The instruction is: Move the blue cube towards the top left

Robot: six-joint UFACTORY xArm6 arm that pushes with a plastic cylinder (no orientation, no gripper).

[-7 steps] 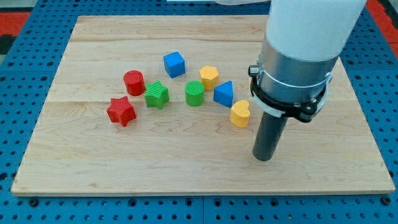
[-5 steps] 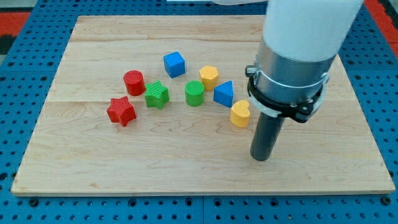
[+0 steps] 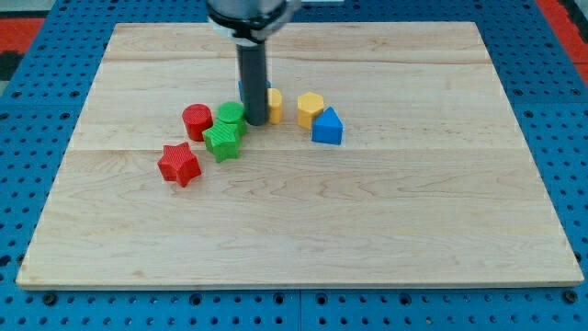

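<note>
Seven ridged, printed-looking blocks show, left to right: red star, red cylinder, green star, green cylinder, two yellow pieces, blue wedge. The rod carries no pincer; its tip sits right of the green cylinder. Only a blue sliver beside the rod hints at the blue cube. Risk: pushing blind could shove neighbours instead.

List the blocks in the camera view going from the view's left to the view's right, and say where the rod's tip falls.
Red star → red cylinder → green star → my tip → yellow hexagon → blue block. I left out the blocks that the rod overlaps.
</note>
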